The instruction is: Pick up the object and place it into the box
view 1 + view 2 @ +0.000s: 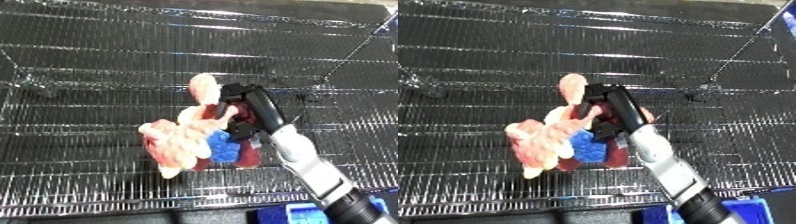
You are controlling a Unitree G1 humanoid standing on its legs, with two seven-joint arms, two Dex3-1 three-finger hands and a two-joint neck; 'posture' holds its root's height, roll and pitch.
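A soft toy (182,140) in pale pink, cream and red with a blue patch is held up above the black wire mesh surface (89,75). My right hand (249,107) comes in from the lower right on its white forearm (306,160) and holds the toy's right side. Its black fingers curl round the toy's red middle, with a pink lobe sticking up just left of the fingertips. My left hand is not seen in either view.
The dark mesh stretches across the whole picture, with ridges and a thin rod (740,47) running diagonally at the upper right. A blue edge (306,212), perhaps the bin, shows at the bottom right.
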